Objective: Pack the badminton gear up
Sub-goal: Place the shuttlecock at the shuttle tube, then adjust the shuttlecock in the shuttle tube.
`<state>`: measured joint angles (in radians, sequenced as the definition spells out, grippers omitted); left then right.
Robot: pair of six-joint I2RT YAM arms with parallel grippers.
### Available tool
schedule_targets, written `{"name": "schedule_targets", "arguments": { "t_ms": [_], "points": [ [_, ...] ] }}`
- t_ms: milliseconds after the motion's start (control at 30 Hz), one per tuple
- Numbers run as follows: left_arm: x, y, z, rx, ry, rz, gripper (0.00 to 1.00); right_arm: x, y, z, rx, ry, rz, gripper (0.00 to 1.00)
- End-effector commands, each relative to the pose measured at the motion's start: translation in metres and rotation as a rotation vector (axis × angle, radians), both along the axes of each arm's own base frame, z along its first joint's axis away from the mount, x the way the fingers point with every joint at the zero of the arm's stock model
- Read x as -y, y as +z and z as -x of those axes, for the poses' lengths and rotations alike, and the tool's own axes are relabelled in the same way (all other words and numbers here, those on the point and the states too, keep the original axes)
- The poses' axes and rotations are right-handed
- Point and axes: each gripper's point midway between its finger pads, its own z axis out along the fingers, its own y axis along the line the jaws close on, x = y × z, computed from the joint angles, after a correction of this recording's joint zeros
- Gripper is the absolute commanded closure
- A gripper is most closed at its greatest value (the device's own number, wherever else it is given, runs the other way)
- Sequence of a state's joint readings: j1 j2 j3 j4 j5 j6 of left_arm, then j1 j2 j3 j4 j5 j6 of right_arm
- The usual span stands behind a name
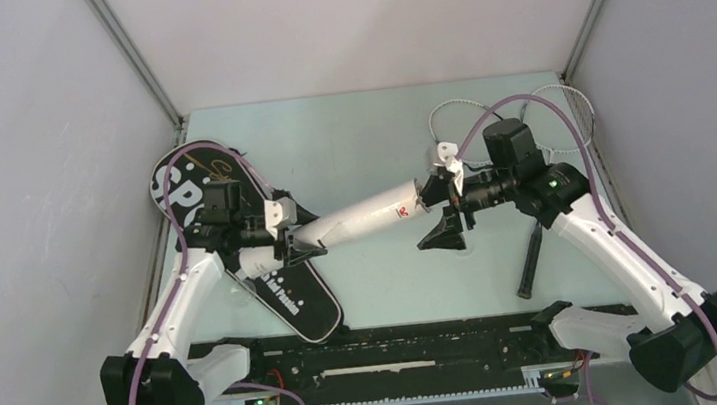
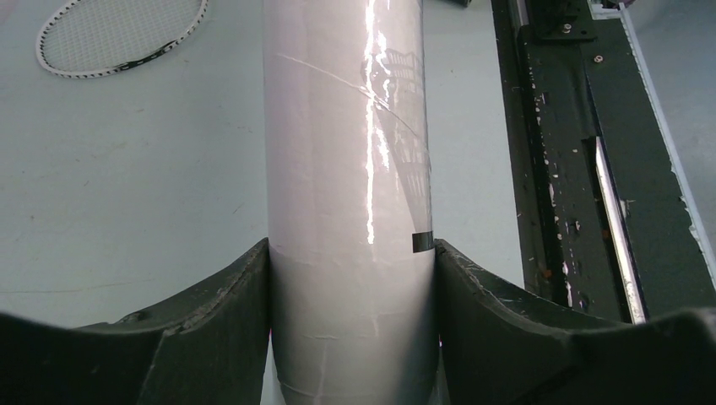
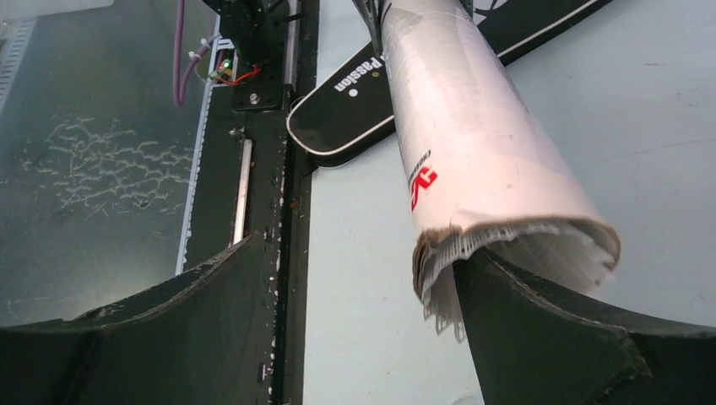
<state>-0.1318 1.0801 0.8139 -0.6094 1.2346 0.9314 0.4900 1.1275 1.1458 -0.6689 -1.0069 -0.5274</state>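
Note:
My left gripper [image 1: 290, 242] [image 2: 352, 249] is shut on one end of the long white tube [image 1: 366, 217] [image 2: 350, 169], holding it over the table, slanting toward the right arm. The tube's open end [image 3: 515, 232] faces my right gripper [image 1: 439, 212] [image 3: 359, 249], which stands open. Its right finger [image 3: 540, 337] sits at the tube's mouth against the white feathers of a shuttlecock [image 3: 441, 287] that stick out there. The black bag [image 1: 186, 180] [image 3: 355, 118] lies flat under the left arm. Two racquet heads lie at the back right, a black handle [image 1: 531, 260] pointing toward the near edge.
A black rail [image 1: 401, 359] [image 2: 574, 169] [image 3: 270, 169] runs along the near edge of the table between the arm bases. Grey walls close in the table on both sides and at the back.

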Motion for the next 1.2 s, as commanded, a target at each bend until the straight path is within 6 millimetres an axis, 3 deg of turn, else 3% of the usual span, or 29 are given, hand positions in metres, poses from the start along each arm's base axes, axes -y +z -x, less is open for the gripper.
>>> {"name": "schedule_targets", "arguments": {
  "t_ms": [0,400,667,900,1167],
  "points": [
    [0.005,0.035,-0.011,0.1,-0.025,0.044,0.64,0.008,0.007,0.007,-0.005,-0.006,-0.034,0.09],
    [0.003,0.025,-0.017,0.097,-0.003,0.013,0.64,0.03,0.015,0.0,0.032,-0.075,-0.055,0.09],
    [-0.004,0.008,-0.029,0.094,0.048,-0.058,0.64,0.044,0.008,-0.015,0.043,-0.168,-0.011,0.11],
    [-0.002,-0.003,-0.046,0.076,0.117,-0.119,0.64,0.056,-0.005,-0.033,0.01,-0.277,0.051,0.11],
    [0.014,-0.01,-0.082,0.033,0.192,-0.208,0.65,0.089,-0.026,-0.064,-0.067,-0.521,0.119,0.13]
  ]
}}
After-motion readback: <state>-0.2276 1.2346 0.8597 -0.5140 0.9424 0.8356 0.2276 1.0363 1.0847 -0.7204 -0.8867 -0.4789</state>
